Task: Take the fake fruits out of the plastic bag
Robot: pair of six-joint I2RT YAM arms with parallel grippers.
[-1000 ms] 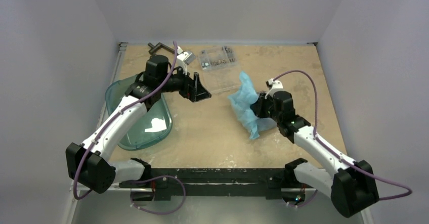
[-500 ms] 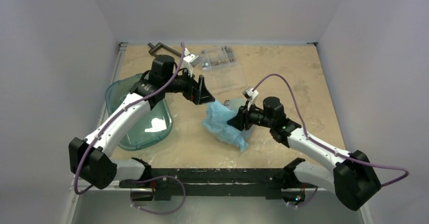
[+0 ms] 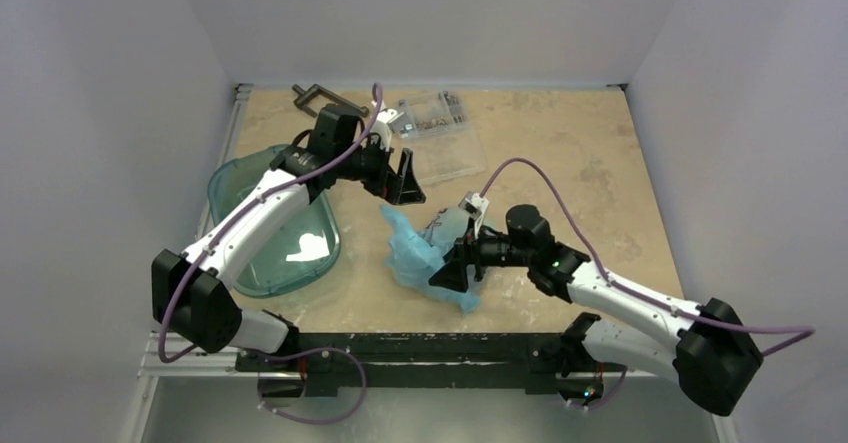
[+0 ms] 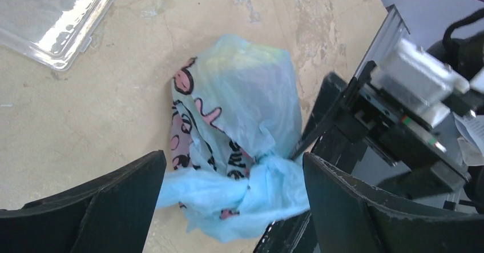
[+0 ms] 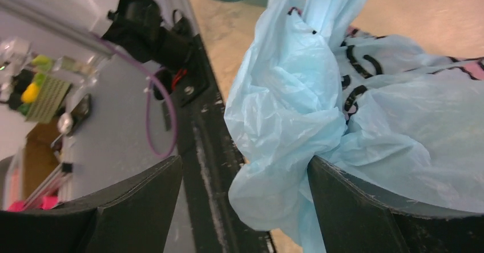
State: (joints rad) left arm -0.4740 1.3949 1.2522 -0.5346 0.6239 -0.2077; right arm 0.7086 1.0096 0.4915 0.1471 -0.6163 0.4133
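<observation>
neighbouring the plastic bag: teal tub, clear parts box.

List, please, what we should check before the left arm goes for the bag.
1. Left gripper open: ok, jaws wide apart, with the bag framed between them in its wrist view.
2. Right gripper holding the bag: not ok, jaws wide apart, plastic only draped against one finger.
3. Bag mouth open: not ok, the neck is bunched into a knot.
4. Fruits located: cannot tell, only a yellowish tinge shows through the plastic.
5. Tub and parts box apart from the bag: ok.
</observation>
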